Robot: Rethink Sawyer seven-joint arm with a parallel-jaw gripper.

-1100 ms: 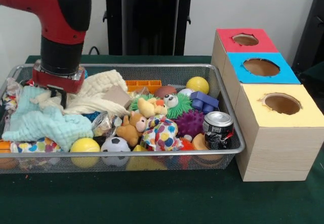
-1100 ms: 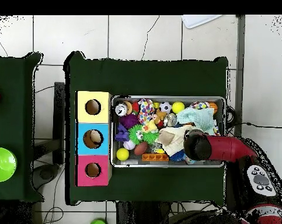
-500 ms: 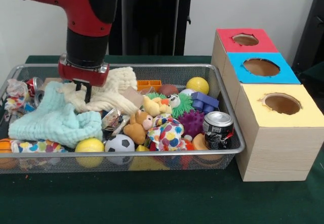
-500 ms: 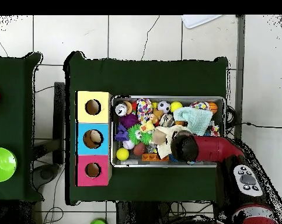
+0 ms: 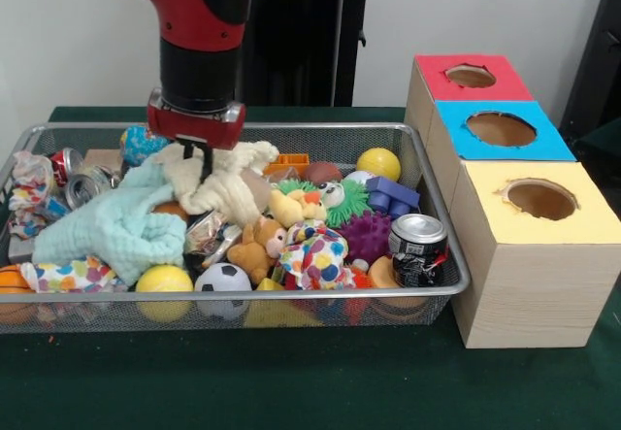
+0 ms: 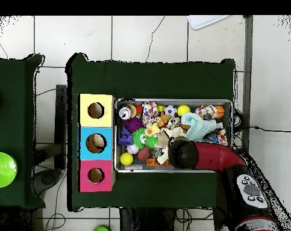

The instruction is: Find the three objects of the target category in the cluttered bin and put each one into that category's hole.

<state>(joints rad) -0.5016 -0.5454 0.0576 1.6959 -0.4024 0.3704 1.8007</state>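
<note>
**Cream cloth gathered under the gripper, mid-bin**

The cream cloth lies bunched near the middle of the wire bin, draped over the toys and touching the mint-green cloth beside it. It looks light, limp and easily snagged; a pinch on a raised fold should carry it, though trailing ends could drag neighbours along. The gripper sits pressed into its top, a dark finger showing against the fabric. The fingers appear narrowed on a fold of the cloth, though the fabric hides the actual contact.

Compared with a second ago, the arm has travelled from the bin's left end toward its centre, and the cream cloth has come with it, bunching tighter. The mint-green cloth has shifted too, and crushed cans now show at the left end where it lay.

Further off, the soda can stands in the right corner, next to the box with the yellow hole, blue hole and red hole.
</note>
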